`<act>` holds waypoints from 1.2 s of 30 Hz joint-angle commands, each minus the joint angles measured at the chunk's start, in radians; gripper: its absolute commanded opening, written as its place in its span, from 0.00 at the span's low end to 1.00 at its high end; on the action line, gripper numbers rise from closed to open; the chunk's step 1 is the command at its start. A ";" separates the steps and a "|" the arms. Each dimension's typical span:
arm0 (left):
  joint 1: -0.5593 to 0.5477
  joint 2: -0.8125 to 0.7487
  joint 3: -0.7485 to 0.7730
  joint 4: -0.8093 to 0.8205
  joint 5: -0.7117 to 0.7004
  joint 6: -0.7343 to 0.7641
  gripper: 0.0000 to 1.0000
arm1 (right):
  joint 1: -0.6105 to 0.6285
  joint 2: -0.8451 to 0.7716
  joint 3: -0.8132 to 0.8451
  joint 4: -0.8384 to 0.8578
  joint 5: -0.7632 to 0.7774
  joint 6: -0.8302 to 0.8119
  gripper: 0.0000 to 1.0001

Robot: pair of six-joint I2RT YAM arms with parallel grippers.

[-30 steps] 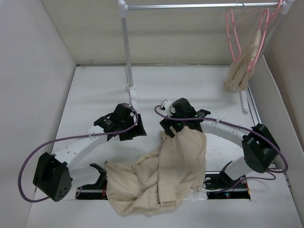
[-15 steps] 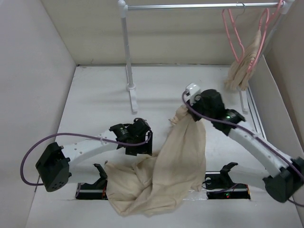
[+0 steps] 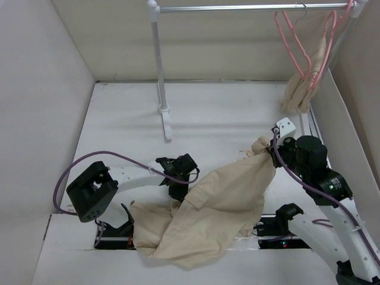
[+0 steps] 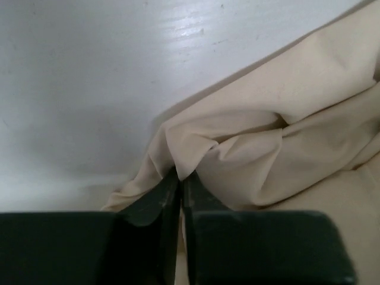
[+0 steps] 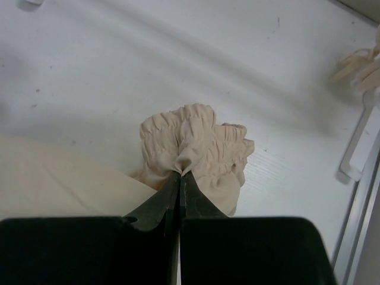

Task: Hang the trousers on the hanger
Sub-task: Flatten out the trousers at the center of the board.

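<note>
The pale beige trousers point(image 3: 219, 202) lie stretched across the near table between both arms. My right gripper point(image 3: 271, 152) is shut on their gathered elastic waistband point(image 5: 196, 136), its fingertips point(image 5: 180, 173) pinching a tuft of it well above the table. My left gripper point(image 3: 183, 191) is shut on a fold at the trousers' far edge point(image 4: 196, 148), and cloth shows between its tips point(image 4: 180, 176). The empty pink hanger point(image 3: 292, 47) hangs from the rail at the far right, well away from both grippers.
A white rail point(image 3: 237, 8) on a post point(image 3: 159, 65) spans the back, with a foot point(image 3: 167, 122) on the table. A second pink hanger with a small bunched beige garment point(image 3: 301, 86) hangs at the far right. Walls stand close on both sides.
My right gripper has carried the waistband to the right and up, pulling the trousers out flatter. My left gripper moved to the trousers' far edge and shut on a fold.
</note>
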 commanded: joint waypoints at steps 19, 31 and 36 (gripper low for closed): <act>0.902 -0.423 0.840 -0.338 -0.404 0.182 0.00 | 0.013 0.138 0.502 0.022 -0.199 -0.037 0.00; 0.960 -0.270 0.503 -0.169 -0.365 0.210 0.72 | 0.007 0.061 0.157 -0.210 0.266 0.214 0.67; 1.060 -0.227 0.460 -0.125 -0.251 0.227 0.82 | 0.007 0.082 0.109 -0.121 0.144 0.199 0.71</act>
